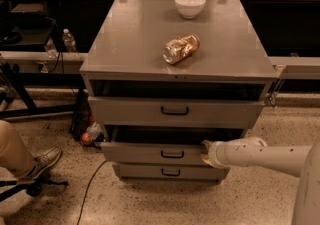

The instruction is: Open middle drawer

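One white robot arm (260, 154) is seen nearest, entering from the lower right and cut off by the frame edge. Its single gripper (205, 152) is held against the right part of the middle drawer's front panel, to the right of the handle; it is partly spread. One trousered leg (12, 151) and one shoe (44, 161) are shown at the lower left, the rest of the person being cut off.

Three grey drawers are counted in one cabinet (125, 44), each with one black loop handle. The bottom drawer (145, 171) is set furthest back. The middle drawer (140, 153) is pulled out a little, a dark gap lying above its front. The top drawer (130, 111) is taller-fronted, with a dark gap above it too.

One shiny brown item (181, 48) is laid on its side on the cabinet top; bottle or bag cannot be told. One white bowl (190, 5) is placed behind it. Two water bottles (69, 41) are made out dimly at the far left.
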Available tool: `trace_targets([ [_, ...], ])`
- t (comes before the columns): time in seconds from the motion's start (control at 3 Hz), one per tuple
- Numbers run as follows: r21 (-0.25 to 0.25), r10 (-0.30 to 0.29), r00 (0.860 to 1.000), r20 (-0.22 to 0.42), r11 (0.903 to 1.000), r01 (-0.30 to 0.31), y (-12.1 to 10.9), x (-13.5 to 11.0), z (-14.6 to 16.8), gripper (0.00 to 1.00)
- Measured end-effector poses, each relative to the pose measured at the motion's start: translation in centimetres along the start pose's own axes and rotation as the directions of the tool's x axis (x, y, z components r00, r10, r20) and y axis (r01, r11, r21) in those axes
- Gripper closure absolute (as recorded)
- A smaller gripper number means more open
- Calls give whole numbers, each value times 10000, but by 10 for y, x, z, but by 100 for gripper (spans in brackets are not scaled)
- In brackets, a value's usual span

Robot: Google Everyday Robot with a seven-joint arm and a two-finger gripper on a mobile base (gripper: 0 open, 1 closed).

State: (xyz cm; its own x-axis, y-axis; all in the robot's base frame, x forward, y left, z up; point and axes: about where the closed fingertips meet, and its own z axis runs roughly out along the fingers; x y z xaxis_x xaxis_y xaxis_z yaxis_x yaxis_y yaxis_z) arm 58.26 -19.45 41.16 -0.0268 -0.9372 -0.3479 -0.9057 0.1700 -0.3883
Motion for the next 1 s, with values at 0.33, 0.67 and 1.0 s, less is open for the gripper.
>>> trace_targets([
  [0.33, 0, 0, 10000, 0, 10000, 0, 0, 0, 0, 45],
  [0.67, -1, 0, 10000, 0, 10000, 0, 0, 0, -1, 22],
  [1.0, -11, -2, 10000, 4, 10000, 2, 0, -1, 0, 0],
])
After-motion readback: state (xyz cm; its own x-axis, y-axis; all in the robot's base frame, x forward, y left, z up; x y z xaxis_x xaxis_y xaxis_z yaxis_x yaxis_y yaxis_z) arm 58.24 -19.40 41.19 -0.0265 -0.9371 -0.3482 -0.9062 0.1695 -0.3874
